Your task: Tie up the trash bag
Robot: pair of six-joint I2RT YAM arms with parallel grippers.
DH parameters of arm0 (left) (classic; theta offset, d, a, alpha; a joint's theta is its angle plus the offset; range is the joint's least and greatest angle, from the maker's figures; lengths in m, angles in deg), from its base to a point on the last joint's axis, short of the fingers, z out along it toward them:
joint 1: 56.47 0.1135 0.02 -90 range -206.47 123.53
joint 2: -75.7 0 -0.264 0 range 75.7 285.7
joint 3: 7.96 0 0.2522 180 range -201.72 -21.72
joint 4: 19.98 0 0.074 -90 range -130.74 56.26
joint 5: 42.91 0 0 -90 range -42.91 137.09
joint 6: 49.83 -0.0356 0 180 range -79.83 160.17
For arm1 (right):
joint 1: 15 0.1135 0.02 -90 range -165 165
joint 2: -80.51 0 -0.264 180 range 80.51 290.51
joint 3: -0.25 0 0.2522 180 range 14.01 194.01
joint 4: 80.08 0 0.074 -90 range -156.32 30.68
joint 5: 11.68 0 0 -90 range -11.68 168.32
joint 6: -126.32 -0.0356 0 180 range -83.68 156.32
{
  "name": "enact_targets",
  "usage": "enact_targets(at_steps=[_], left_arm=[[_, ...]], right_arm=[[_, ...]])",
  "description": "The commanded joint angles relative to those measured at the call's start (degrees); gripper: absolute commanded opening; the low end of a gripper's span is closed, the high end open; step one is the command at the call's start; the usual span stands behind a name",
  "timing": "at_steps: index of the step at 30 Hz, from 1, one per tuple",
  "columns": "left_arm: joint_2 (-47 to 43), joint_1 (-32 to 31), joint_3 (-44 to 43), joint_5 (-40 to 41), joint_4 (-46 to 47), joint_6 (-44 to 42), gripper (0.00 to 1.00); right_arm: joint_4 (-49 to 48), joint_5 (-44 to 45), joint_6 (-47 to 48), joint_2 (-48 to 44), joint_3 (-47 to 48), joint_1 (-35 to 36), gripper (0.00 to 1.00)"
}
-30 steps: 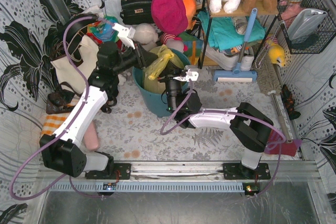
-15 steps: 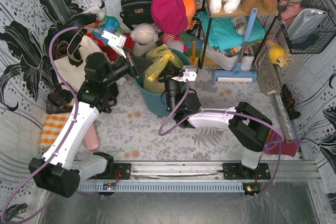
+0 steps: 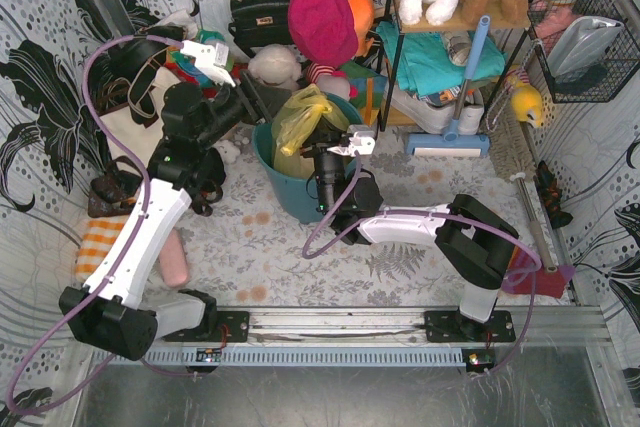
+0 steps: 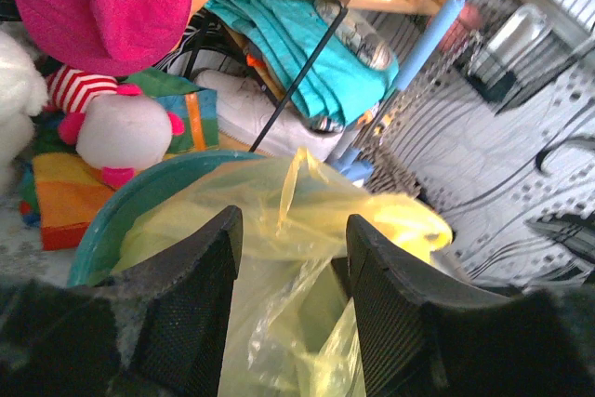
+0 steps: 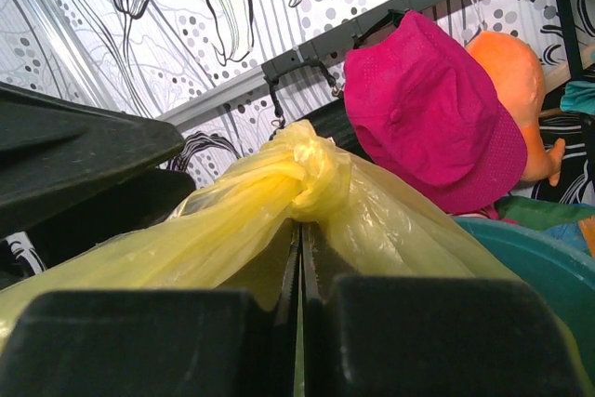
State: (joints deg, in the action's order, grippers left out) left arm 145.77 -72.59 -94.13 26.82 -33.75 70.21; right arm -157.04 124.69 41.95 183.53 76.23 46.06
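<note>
Top external view shows the trash bag (image 3: 298, 125) standing inside the teal bin (image 3: 285, 192), a little toward 11 o'clock from the middle of the scene. Its neck is gathered into a knot (image 5: 311, 178). At 5 o'clock of the bag, the right gripper (image 3: 322, 150) has its fingers pressed together on the yellow plastic just under the knot. At 9 o'clock, the left gripper (image 3: 252, 105) has its fingers apart, with the bag showing between them. A pink hat (image 3: 322, 17) hangs at 12 o'clock

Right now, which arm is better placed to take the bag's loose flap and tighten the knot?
Left. The left gripper is open with a flap of the trash bag showing between its fingers; the right gripper is shut on the plastic below the knot, anchoring it.
</note>
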Motion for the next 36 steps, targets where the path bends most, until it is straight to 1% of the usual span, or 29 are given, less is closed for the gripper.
enact_targets(at_steps=[1,9,11,12,14,17,18,19,20,23,28,36], left_arm=[[1.7,-0.11,2.29,0.39,7.62,11.28,0.59],[4.76,-0.37,4.14,-3.48,11.51,14.1,0.63],[5.79,-0.55,3.73,-4.75,11.95,14.43,0.62],[6.19,-0.58,3.56,-5.6,12.13,14.42,0.58],[6.49,-0.66,3.33,-7.02,11.95,14.16,0.44],[5.11,-0.67,3.8,-8.62,11.4,13.14,0.16],[4.41,-0.65,3.98,-8.92,10.64,12.58,0.08],[3.59,-0.6,4.12,-9.07,10.04,11.97,0.02],[2.48,-0.66,4.66,-9.55,9.88,11.24,0.0],[-0.54,-0.67,5.82,-9.31,7.56,9.96,0.0],[-4.02,-0.67,6.95,-8.74,2.49,7.79,0.0],[-7.22,-0.74,11.45,-8.54,1.07,7.79,0.0]], right_arm=[[-6.0,1.11,-0.44,-1.52,-0.76,-0.02,0.0],[-5.26,0.83,-1.75,-1.6,-0.87,-0.02,0.0],[-5.19,0.91,-1.92,-1.51,-0.87,-0.05,0.0],[-5.04,0.92,-2.02,-1.44,-0.87,-0.04,0.0],[-5.08,1.08,-1.87,-1.33,-0.72,-0.01,0.0],[-5.04,1.62,-1.19,-0.96,-0.4,-0.05,0.0],[-5.03,2.0,-1.09,-0.84,-0.23,-0.06,0.0],[-4.9,2.38,-1.06,-0.84,-0.11,-0.04,0.0],[-4.79,2.49,-1.18,-0.92,-0.04,-0.06,0.0],[-4.51,2.0,-0.57,-0.96,0.45,-0.01,0.0],[-6.67,2.34,1.91,-0.29,1.21,-0.12,0.0],[-6.75,0.45,3.48,0.34,3.15,-0.24,0.0]])
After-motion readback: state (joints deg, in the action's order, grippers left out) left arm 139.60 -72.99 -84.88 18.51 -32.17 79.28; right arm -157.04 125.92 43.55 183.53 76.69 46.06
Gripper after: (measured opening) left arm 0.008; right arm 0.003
